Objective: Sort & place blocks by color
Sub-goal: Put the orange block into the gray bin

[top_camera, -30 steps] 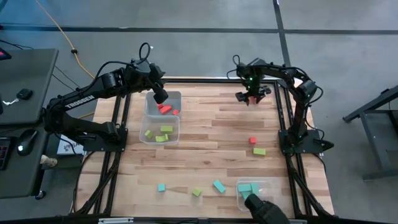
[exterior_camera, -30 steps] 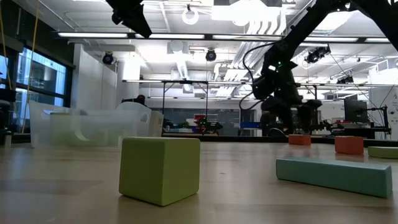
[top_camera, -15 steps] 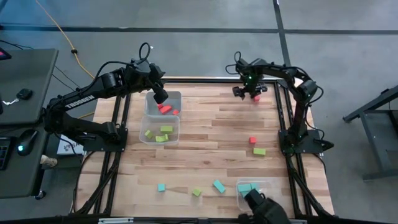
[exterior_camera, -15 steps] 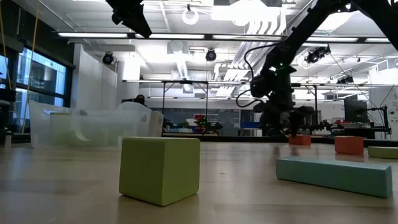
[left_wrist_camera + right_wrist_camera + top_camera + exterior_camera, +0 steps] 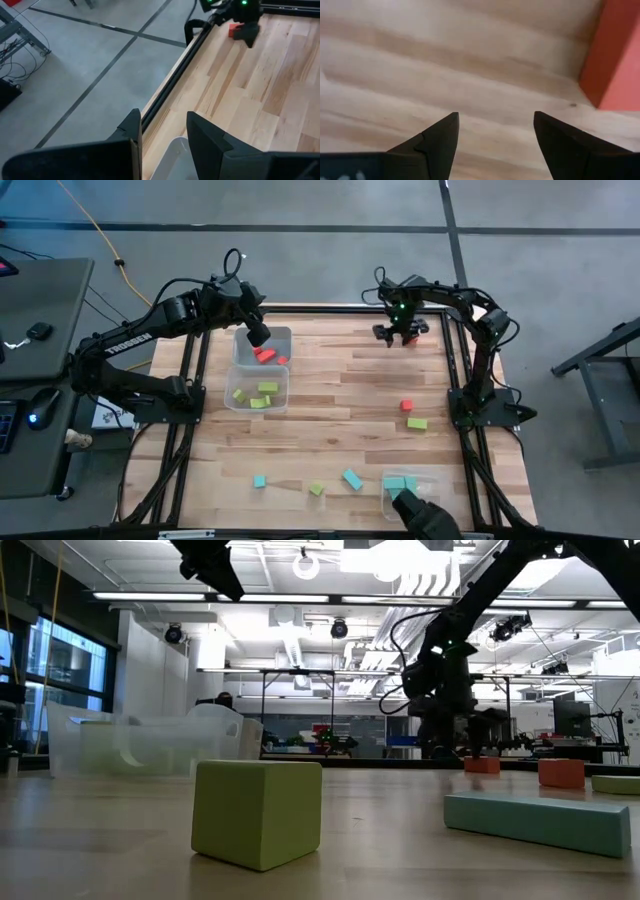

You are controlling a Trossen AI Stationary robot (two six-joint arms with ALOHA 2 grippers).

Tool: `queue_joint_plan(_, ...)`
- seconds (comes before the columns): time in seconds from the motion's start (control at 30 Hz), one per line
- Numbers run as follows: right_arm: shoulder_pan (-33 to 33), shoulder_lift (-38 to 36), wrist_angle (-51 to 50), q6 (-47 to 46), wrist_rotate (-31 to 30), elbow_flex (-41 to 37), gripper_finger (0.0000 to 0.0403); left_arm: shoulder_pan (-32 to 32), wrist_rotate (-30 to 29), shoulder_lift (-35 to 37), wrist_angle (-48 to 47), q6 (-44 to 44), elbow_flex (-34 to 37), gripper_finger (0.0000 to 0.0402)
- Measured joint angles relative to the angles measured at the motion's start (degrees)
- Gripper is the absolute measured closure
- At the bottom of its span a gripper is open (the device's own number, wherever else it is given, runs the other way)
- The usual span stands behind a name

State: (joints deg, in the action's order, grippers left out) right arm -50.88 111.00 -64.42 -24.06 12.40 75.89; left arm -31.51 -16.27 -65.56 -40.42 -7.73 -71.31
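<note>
- High view, table (image 5: 330, 405): wooden top in a dark frame, two arms, three clear tubs, blocks scattered.
- Right gripper (image 5: 398, 335): low at the far right part of the table; fingers spread wide, nothing between them; right wrist view confirms bare wood in the gap.
- Red block (image 5: 615, 65): just beside the right gripper, off to one side of the gap, not yet straddled; seen from the left wrist as a red patch (image 5: 235, 30) partly hidden by that gripper.
- Left gripper (image 5: 258, 336): hovering above the red tub (image 5: 265, 348); fingers part open, nothing held.
- Red tub: two or three red pieces inside; green tub (image 5: 257, 392) touching it on the near side, several lime pieces inside.
- Teal tub (image 5: 408, 485): near right edge, teal pieces inside.
- Loose on the table: red cube (image 5: 406, 406) and lime bar (image 5: 417, 423) at right; teal cube (image 5: 259, 481), lime cube (image 5: 316, 490), teal bar (image 5: 352, 478) along the near edge.
- Step in hand, judged: right-arm pick of the far red block.
- Advice: shift sideways until the block sits centred between the fingers; square fingers to flat faces; descend fully before closing; lift clear, then carry to the red tub.
- Risk: closing off-centre likely to nudge the block away.
</note>
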Motion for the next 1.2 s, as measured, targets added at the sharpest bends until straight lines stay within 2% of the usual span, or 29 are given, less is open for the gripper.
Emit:
queue_joint_plan(0.13, 0.7, 0.1, -0.5, 1.8, -3.5, -1.4, 0.0155, 0.0, 0.0, 0.0, 0.0, 0.0, 0.0, 0.0316)
queue_joint_plan(0.33, 2.0, 0.0, -0.9, -3.2, -2.1, -1.4, 0.0155, 0.0, -0.4, -0.2, 0.8, 0.0, 0.0, 0.0316)
queue_joint_plan(0.43, 3.6, 0.0, -1.0, -3.5, -3.8, -1.4, 0.0155, 0.0, -1.1, -0.2, 1.1, 0.1, 0.0, 0.0316)
queue_joint_plan(0.7, 2.4, 0.0, 9.3, -2.0, -7.1, -2.3, 0.0155, 0.0, -1.1, -0.2, 1.7, 0.0, 0.0, 0.0316)
queue_joint_plan(0.93, 2.1, 0.0, 12.4, -1.2, -15.6, -4.1, 0.0155, 0.0, -1.1, -0.2, 1.7, 0.2, 0.0, 0.0316)
queue_joint_plan(1.2, -0.1, 0.0, 16.3, 0.8, -18.1, -4.2, 0.0155, 0.0, -1.1, -0.2, 1.8, 1.5, 0.0, 0.0316)
